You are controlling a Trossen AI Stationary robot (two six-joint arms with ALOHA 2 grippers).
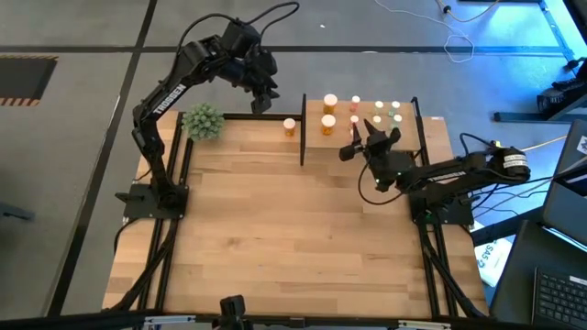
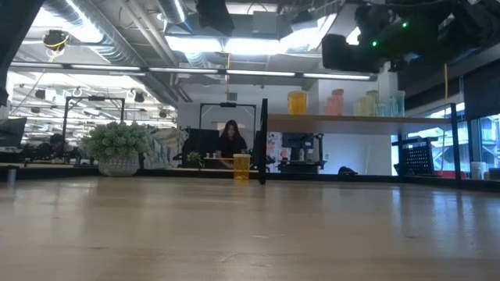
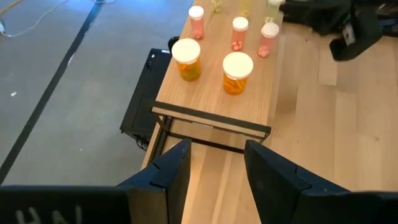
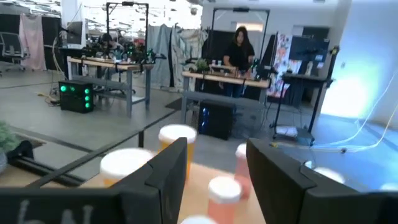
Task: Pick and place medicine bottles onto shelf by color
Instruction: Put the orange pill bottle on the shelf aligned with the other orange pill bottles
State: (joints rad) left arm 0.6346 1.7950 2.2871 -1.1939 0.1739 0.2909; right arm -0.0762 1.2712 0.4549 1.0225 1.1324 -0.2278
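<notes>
One orange bottle point(image 1: 290, 126) stands on the desk's far edge, just left of the shelf point(image 1: 404, 137) — the rest are sorted up there. The left gripper point(image 1: 263, 99) hovers nearby, fingers apart, empty; the right gripper point(image 1: 353, 145) hangs over the shelf, likewise. Next — I'd guess — the left descends to grasp it.

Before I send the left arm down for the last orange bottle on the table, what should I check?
1. Left gripper empty, fingers apart: ok.
2. Target: one orange bottle stands upright on the tabletop, just outside the shelf's black post: ok.
3. Left gripper over the bottle: not ok, it hangs beyond the table's far edge, up-left of the bottle.
4. Orange group on the shelf: two orange bottles upright at its left end: ok.
5. Right gripper hovers over the pink bottles, empty: ok.
6. Plant ball clear of the path: ok.
</notes>
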